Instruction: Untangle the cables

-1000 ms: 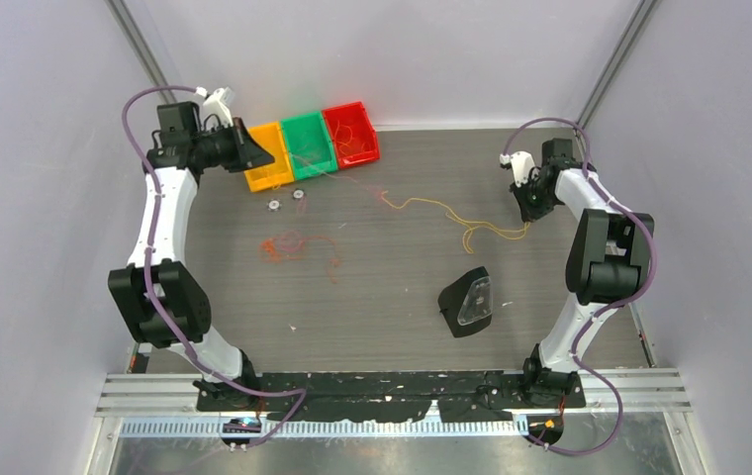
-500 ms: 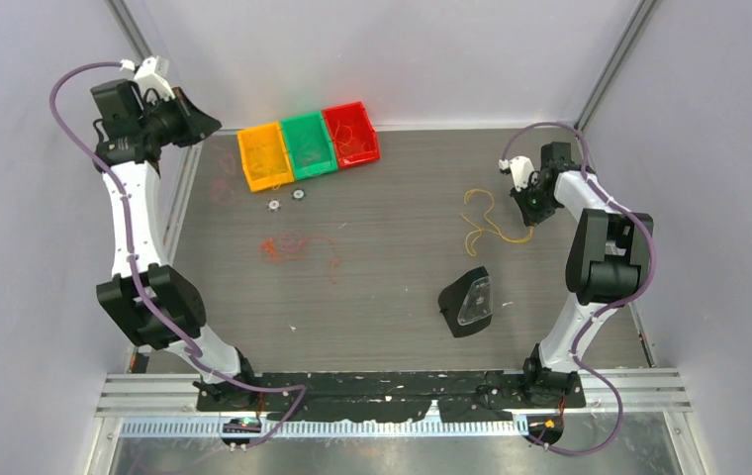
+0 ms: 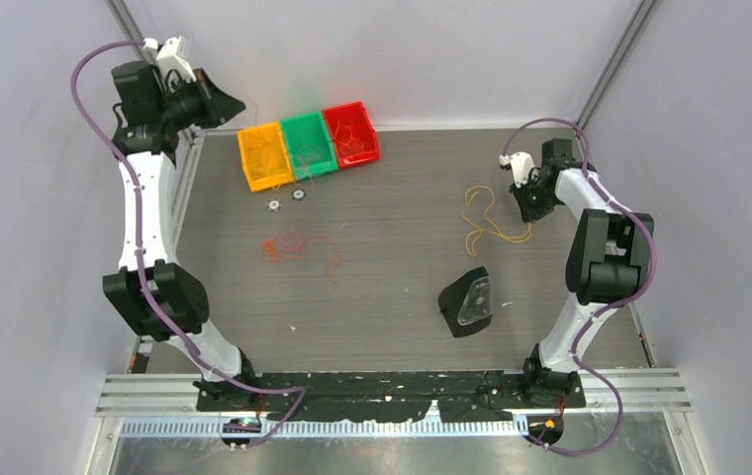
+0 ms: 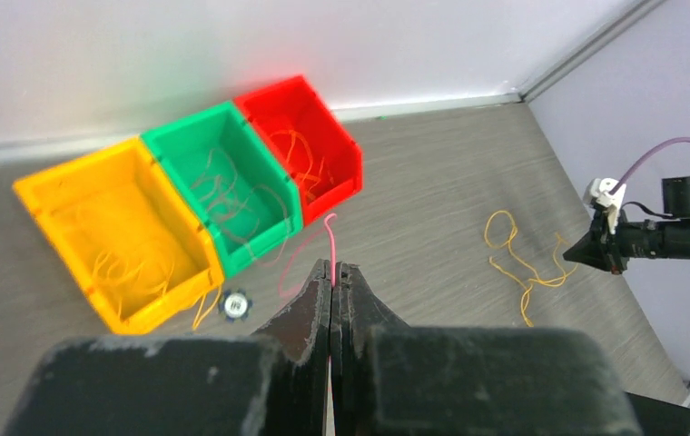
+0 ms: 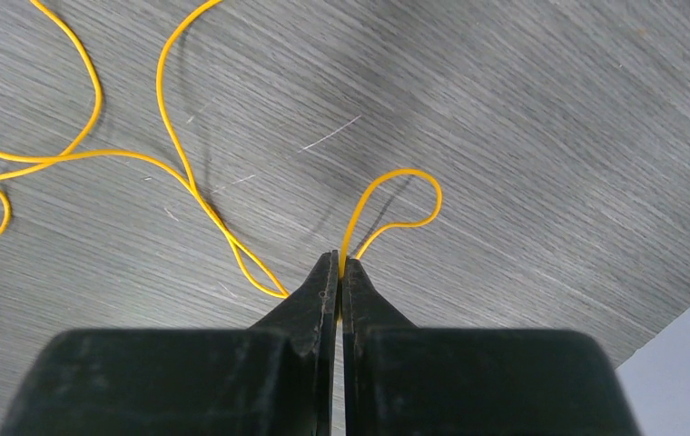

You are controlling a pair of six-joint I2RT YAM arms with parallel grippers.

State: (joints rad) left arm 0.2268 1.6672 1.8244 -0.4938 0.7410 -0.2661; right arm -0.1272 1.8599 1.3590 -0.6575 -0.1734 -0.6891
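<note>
My left gripper (image 3: 222,103) is raised high at the far left corner, shut on a thin pink-red cable (image 4: 330,238); in the left wrist view the cable's end sticks out past the closed tips of that gripper (image 4: 333,266). My right gripper (image 3: 528,210) is low at the table's right side, shut on a yellow cable (image 3: 481,220) that lies in loose loops just left of it. In the right wrist view the yellow cable (image 5: 178,173) leaves that gripper's closed tips (image 5: 340,262) in a small loop. A red-orange tangle (image 3: 289,245) lies on the table left of centre.
Orange (image 3: 265,156), green (image 3: 310,144) and red (image 3: 352,134) bins holding cable pieces stand at the back. Two small round spools (image 3: 275,205) lie in front of them. A black holder with a clear part (image 3: 469,302) stands near the front right.
The left arm swung up and away to the far left with the red cable. The stretched yellow cable came free of it and sprang back into loops by the right gripper.
</note>
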